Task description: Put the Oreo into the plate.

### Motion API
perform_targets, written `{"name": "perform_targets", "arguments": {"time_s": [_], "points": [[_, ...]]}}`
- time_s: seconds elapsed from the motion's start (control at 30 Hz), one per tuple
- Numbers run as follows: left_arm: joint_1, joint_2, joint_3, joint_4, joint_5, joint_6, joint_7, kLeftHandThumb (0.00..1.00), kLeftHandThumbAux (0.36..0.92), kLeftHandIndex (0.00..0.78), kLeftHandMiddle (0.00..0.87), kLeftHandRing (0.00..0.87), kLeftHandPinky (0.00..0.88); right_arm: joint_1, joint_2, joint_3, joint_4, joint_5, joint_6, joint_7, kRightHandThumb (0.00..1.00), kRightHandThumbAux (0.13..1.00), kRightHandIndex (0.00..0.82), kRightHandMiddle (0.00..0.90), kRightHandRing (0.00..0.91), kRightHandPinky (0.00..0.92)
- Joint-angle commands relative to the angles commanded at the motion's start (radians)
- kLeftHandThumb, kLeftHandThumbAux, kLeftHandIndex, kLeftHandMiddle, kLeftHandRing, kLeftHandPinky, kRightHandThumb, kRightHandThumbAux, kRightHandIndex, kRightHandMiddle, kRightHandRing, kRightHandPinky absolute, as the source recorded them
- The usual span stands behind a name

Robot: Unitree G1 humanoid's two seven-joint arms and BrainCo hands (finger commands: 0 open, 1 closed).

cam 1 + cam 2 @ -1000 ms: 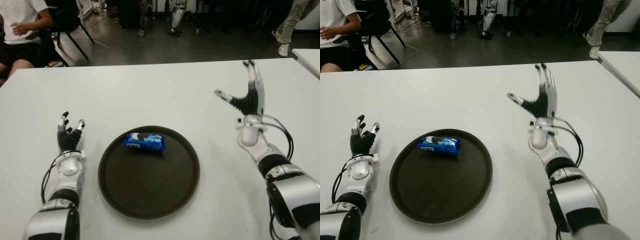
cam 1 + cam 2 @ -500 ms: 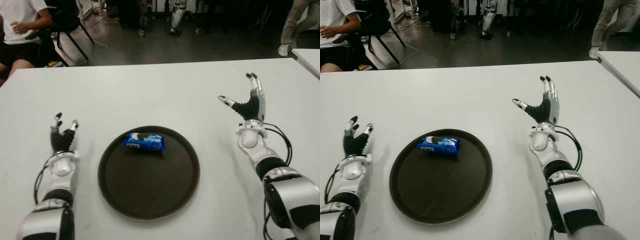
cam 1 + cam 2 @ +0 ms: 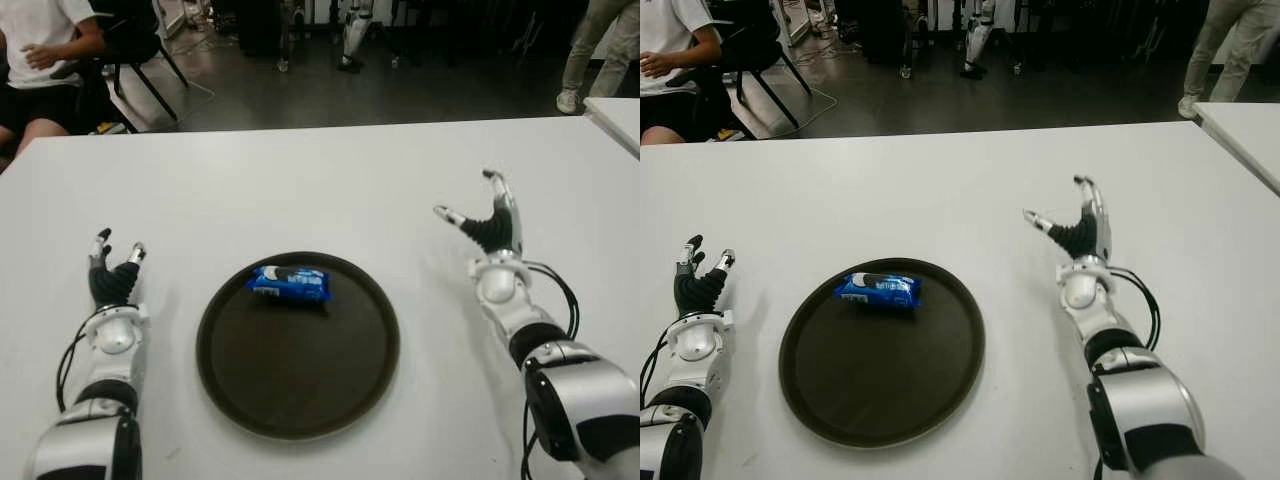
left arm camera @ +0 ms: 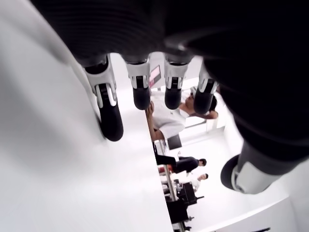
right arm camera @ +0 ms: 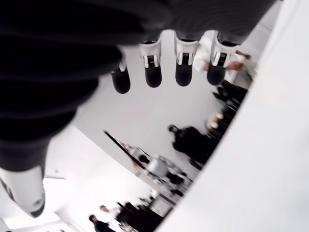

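So, fingers first: the right hand [image 3: 490,225] has its fingers [image 5: 184,66] spread with the thumb sticking out toward the plate, holding nothing, and the left hand [image 3: 112,275] has its fingers [image 4: 110,113] loosely extended and empty too. The right hand shows to the right of the plate [image 3: 222,375], well apart from it, and the left hand shows on the left side of it, also apart. The right one has dropped lower and pulled back toward the robot compared with a second ago, when the right hand was raised higher and farther out over the white table [image 3: 300,190]. The Oreo [image 3: 289,284] is a blue packet with white lettering on the wrapper, too small to actually read. It lies flat inside the dark round plate, in the far part of it near the rim, long axis running roughly left to right across the robot's view, tilted just a touch. It hasn't budged since the earlier frames. Beyond the table's far edge there's a seated person [image 3: 40,50] at the far left and someone's legs [image 3: 590,50] at the far right.
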Motion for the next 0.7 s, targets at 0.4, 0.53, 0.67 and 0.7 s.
{"name": "perform_targets", "arguments": {"time_s": [0.4,0.53,0.67,0.7], "points": [[-0.004,0.002,0.000,0.007,0.001,0.010,0.001,0.276,0.605,0.046,0.046,0.036,0.032,0.003,0.001,-0.026,0.000,0.013,0.004,0.033,0.000,0.544,0.000,0.000,0.000,0.000],[-0.008,0.004,-0.004,0.011,0.004,0.021,-0.001,0.277,0.599,0.049,0.050,0.042,0.043,0.002,-0.001,-0.018,-0.001,0.003,-0.008,0.026,0.000,0.545,0.000,0.000,0.000,0.000],[-0.009,0.006,-0.007,0.013,0.007,0.030,-0.003,0.264,0.591,0.042,0.043,0.041,0.049,0.003,0.000,-0.017,-0.002,0.002,-0.022,0.030,0.000,0.551,0.000,0.000,0.000,0.000],[-0.010,0.006,-0.007,0.013,0.007,0.032,-0.004,0.263,0.590,0.042,0.043,0.040,0.049,0.003,0.000,-0.018,-0.002,0.002,-0.023,0.031,0.000,0.551,0.000,0.000,0.000,0.000]]}}
